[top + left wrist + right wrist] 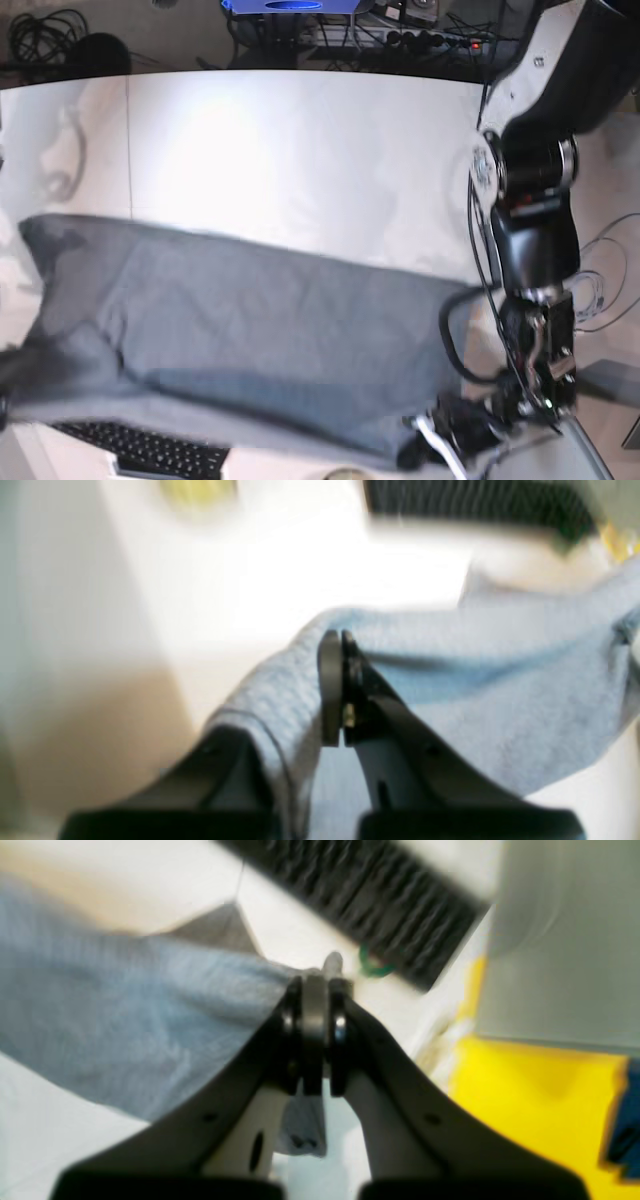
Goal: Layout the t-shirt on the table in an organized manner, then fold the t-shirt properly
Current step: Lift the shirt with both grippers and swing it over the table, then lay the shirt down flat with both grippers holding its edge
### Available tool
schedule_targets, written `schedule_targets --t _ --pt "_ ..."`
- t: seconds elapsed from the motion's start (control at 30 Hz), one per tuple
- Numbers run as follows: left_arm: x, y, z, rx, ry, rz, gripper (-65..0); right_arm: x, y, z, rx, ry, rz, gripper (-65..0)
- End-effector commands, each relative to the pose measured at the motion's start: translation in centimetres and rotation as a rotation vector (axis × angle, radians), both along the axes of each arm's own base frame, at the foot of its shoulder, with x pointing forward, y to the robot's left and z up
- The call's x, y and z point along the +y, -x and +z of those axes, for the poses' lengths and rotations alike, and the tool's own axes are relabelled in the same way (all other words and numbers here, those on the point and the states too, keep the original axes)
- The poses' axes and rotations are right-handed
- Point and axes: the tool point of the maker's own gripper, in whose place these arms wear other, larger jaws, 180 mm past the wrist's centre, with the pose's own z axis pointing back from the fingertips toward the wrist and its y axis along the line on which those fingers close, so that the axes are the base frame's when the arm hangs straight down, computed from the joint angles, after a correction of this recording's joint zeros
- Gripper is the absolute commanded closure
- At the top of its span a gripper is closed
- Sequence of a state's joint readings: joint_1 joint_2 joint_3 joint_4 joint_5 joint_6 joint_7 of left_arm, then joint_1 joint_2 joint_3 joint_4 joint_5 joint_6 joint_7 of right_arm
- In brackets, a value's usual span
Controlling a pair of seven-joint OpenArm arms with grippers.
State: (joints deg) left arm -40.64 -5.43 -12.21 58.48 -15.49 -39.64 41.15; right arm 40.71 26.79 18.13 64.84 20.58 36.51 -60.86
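The heather-grey t-shirt (260, 330) hangs stretched in a long band across the white table (300, 150), from the far left to the lower right. My left gripper (334, 642) is shut on a fold of the t-shirt (475, 680); in the base view the left gripper (425, 445) holds the cloth's lower right end. My right gripper (315, 985) is shut on an edge of the t-shirt (125, 1015); in the base view it is only a dark blur at the left edge (14, 372). All views are motion-blurred.
A black keyboard (140, 452) lies at the table's front left, partly under the shirt; it also shows in the wrist views (475, 505) (360, 900). A thin seam line (128, 130) crosses the table. A yellow surface (525, 1100) and a grey box (565, 940) lie beside the right gripper.
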Motion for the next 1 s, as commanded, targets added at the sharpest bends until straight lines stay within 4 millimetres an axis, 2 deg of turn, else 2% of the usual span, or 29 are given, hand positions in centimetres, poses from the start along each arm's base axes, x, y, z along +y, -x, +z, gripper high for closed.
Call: schedule_targets --t 0.0,0.07,0.17,0.2,0.27,0.3,0.33,0.37,0.4,0.5,0.6,0.7,0.77,0.83,0.97 --pt "-0.6 -1.3 3.9 -0.091 0.036 -0.012 0.0 -1.3 -1.0 3.8 -0.084 0.029 -0.013 -0.2" --pt "-0.9 -1.9 7.5 -0.170 0.069 -0.021 0.0 -2.2 -1.4 6.6 -0.133 0.056 -0.025 -0.2" --pt "-0.8 -1.1 11.9 -0.279 0.117 -0.033 0.0 -3.3 -0.1 11.2 -0.202 0.158 -0.041 -0.2" --pt "0.2 -0.3 12.5 -0.293 0.144 -0.012 0.0 -3.7 1.1 12.5 -0.227 0.196 -0.061 -0.2" --pt "2.7 1.9 13.2 -0.320 0.197 0.059 0.0 -4.5 4.4 13.4 -0.252 0.259 -0.115 -0.2" --pt "3.8 3.2 12.4 -0.313 0.195 0.090 0.0 -4.6 6.0 13.4 -0.254 0.285 -0.134 -0.2" --pt "5.1 4.8 11.2 -0.300 0.167 0.126 0.0 -4.4 7.6 12.6 -0.236 0.304 -0.141 -0.2" --pt "6.0 6.2 10.0 -0.287 0.134 0.146 0.0 -3.8 9.1 10.9 -0.205 0.304 -0.139 -0.2" --pt "6.5 7.6 8.0 -0.247 0.109 0.158 0.0 -3.4 10.3 9.3 -0.173 0.302 -0.137 -0.2" --pt "7.4 11.5 1.1 -0.090 0.046 0.163 0.0 -1.3 13.8 1.2 -0.003 0.237 -0.107 -0.2" --pt "6.7 15.5 -6.4 0.105 0.047 0.143 0.0 1.8 16.9 -6.8 0.130 0.099 -0.073 -0.2" --pt "4.7 19.1 -12.1 0.228 0.086 0.109 0.0 3.7 19.4 -13.2 0.233 -0.047 -0.077 -0.2" --pt "3.6 21.0 -15.0 0.276 0.087 0.089 0.0 4.0 20.7 -16.0 0.291 -0.107 -0.092 -0.2" --pt "3.1 22.4 -17.2 0.305 0.068 0.082 0.0 4.0 21.4 -17.6 0.333 -0.144 -0.105 -0.2" --pt "2.6 22.9 -19.7 0.346 0.048 0.076 0.0 3.3 20.1 -18.8 0.333 -0.180 -0.130 -0.2"
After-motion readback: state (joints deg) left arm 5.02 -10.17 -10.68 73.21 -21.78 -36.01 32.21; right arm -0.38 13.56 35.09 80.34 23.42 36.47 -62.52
